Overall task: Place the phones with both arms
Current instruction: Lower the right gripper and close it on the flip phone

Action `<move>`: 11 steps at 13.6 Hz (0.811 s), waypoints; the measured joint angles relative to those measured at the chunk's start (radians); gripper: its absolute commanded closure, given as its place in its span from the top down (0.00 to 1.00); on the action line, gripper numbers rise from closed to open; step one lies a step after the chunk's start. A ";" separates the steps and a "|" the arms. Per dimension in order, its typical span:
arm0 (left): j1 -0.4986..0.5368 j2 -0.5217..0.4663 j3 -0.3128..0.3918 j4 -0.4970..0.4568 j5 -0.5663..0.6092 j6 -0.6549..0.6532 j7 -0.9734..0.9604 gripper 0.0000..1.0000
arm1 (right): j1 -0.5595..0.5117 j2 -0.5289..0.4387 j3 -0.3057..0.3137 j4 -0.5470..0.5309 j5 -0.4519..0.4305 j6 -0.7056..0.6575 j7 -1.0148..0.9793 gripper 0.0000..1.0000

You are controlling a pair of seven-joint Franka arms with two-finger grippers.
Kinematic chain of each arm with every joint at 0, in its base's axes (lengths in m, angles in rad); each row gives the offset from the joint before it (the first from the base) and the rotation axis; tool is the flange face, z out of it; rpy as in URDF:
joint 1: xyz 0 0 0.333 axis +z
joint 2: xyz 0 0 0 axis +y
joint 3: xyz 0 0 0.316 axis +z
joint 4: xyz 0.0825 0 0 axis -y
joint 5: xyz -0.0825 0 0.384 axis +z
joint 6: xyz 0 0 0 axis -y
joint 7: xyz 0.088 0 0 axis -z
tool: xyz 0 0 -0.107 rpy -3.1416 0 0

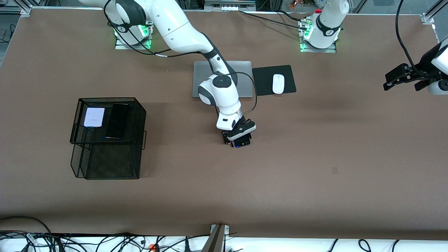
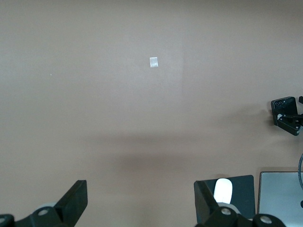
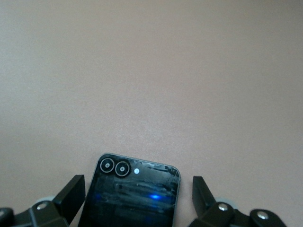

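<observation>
- Small black phone (image 3: pixel 130 196): you see it flat on the bench (image 1: pixel 315 157), between the spread fingers of the right claw (image 1: pixel 240 139), gaps either side.
- Left claw (image 2: pixel 142 208): spread, empty, waiting over bare bench at the left arm's end.

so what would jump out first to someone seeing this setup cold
Probably the right gripper, low over the middle of the table with its fingers open either side of the small black phone lying there. Next, the black wire basket toward the right arm's end, with the white-lavender phone and the long black phone side by side on its upper tier. The left gripper waits open, raised over the left arm's end.
</observation>
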 measured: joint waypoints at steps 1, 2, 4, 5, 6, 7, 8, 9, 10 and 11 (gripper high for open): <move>0.000 0.000 0.000 0.000 0.000 -0.001 0.000 1.00 | 0.000 0.001 0.000 0.000 -0.003 0.000 0.000 1.00; 0.000 0.000 0.000 0.000 0.000 -0.002 0.000 1.00 | 0.001 0.001 0.000 0.000 -0.006 0.000 0.000 1.00; 0.000 0.000 0.000 0.002 0.000 -0.004 0.000 1.00 | 0.002 0.004 0.000 0.000 -0.015 0.000 0.000 1.00; 0.000 0.000 0.000 0.003 0.000 -0.005 0.000 1.00 | 0.003 0.006 0.000 0.000 -0.018 0.000 0.000 1.00; 0.000 0.000 0.000 0.003 0.000 -0.005 0.000 1.00 | 0.005 0.009 0.000 0.000 -0.021 0.001 0.000 1.00; 0.000 0.000 0.000 0.003 0.000 -0.006 0.000 1.00 | 0.006 0.013 0.000 0.000 -0.025 0.004 0.000 1.00; 0.000 0.000 0.000 0.004 0.000 -0.006 0.000 1.00 | 0.007 0.018 0.000 0.000 -0.028 0.009 0.000 1.00; 0.000 0.000 0.000 0.004 0.000 -0.006 0.000 1.00 | 0.007 0.022 -0.001 0.000 -0.031 0.018 0.000 1.00; 0.000 0.000 0.000 0.004 0.000 -0.006 0.000 1.00 | 0.007 0.023 -0.001 0.000 -0.031 0.023 0.000 1.00; 0.000 0.000 0.000 0.004 0.000 -0.006 0.000 1.00 | 0.007 0.023 -0.001 0.000 -0.031 0.023 0.000 0.97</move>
